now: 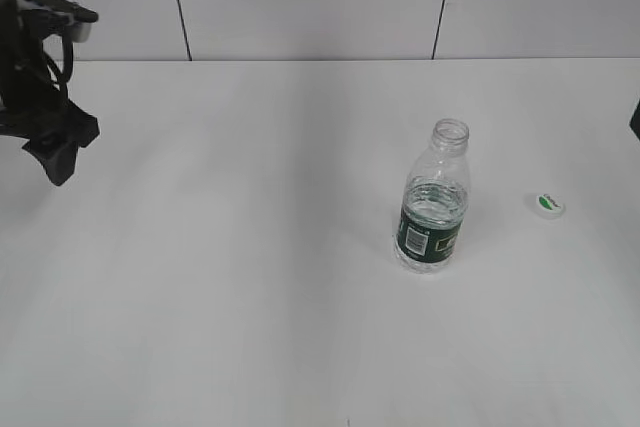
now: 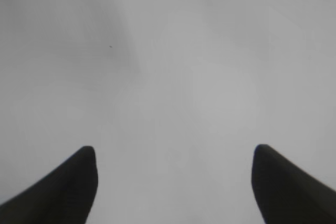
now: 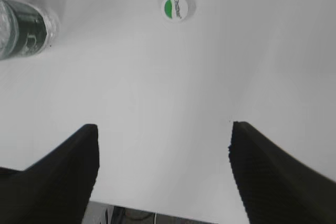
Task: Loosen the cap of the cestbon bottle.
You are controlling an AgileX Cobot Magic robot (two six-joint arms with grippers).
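Clear plastic, ribbed and banded in dark green, the cestbon bottle stands upright on the white desk with its threaded neck bare. The cap lies flat on the desk to the bottle's right, well apart from it, so the loosening looks finished and nothing appears left. The left hand hangs far off at the desk's left edge, fingers spread and empty. The right hand is likewise spread over bare desk, holding nothing. Only a sliver of the right arm shows in the exterior view. The cap's lettering can be made out in the right wrist view.
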